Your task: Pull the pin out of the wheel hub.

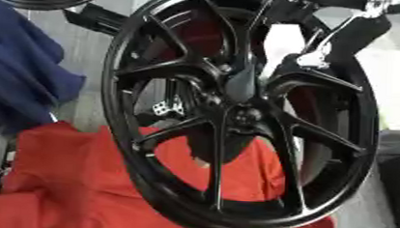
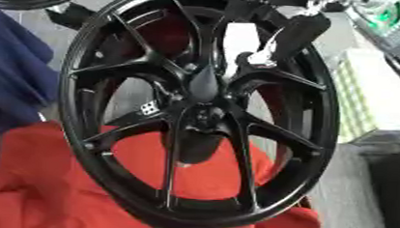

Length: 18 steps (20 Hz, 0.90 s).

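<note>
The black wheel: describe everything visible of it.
The black wheel is a glossy alloy-looking rim with thin paired spokes running from a central hub to a deep outer barrel. It stands on edge, tilted, filling most of both views. Its lower rim rests on or against a red cloth; a blue cloth lies to its left. A black and silver robot arm reaches down near its upper spokes. No pin can be made out.

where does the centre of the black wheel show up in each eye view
Left eye view: the hub sits right of middle, about halfway down.
Right eye view: the hub sits at the middle, about halfway down.
Shared landmark: the red cloth under the wheel, low and to the left in both views.
</note>
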Each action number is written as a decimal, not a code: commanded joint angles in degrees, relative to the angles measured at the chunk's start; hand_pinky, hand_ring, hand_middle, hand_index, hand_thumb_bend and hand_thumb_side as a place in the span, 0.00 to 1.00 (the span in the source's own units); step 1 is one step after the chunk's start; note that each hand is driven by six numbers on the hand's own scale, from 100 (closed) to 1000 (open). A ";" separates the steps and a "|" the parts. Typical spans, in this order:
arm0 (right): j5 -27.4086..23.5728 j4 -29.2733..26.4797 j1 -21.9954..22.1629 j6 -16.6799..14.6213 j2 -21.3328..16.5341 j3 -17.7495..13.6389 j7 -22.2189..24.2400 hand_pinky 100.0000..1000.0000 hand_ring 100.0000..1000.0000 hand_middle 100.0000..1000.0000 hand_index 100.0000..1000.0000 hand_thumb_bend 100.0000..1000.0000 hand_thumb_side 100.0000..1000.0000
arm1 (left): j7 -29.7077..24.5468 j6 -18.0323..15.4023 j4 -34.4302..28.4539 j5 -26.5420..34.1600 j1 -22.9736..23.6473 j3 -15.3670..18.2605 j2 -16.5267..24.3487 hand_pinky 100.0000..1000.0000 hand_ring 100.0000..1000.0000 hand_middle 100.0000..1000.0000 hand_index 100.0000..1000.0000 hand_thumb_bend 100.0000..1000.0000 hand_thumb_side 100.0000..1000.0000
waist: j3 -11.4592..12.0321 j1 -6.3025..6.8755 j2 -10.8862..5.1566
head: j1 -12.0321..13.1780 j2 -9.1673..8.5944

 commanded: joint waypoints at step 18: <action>-0.45 1.50 -1.47 0.05 -0.07 -0.19 -0.61 0.84 0.82 0.63 0.74 0.12 0.03 | -0.11 -0.25 -1.03 0.02 -0.28 0.97 0.92 0.73 0.73 0.79 0.84 0.52 0.67 | -0.09 0.38 -0.80 | -0.22 -0.71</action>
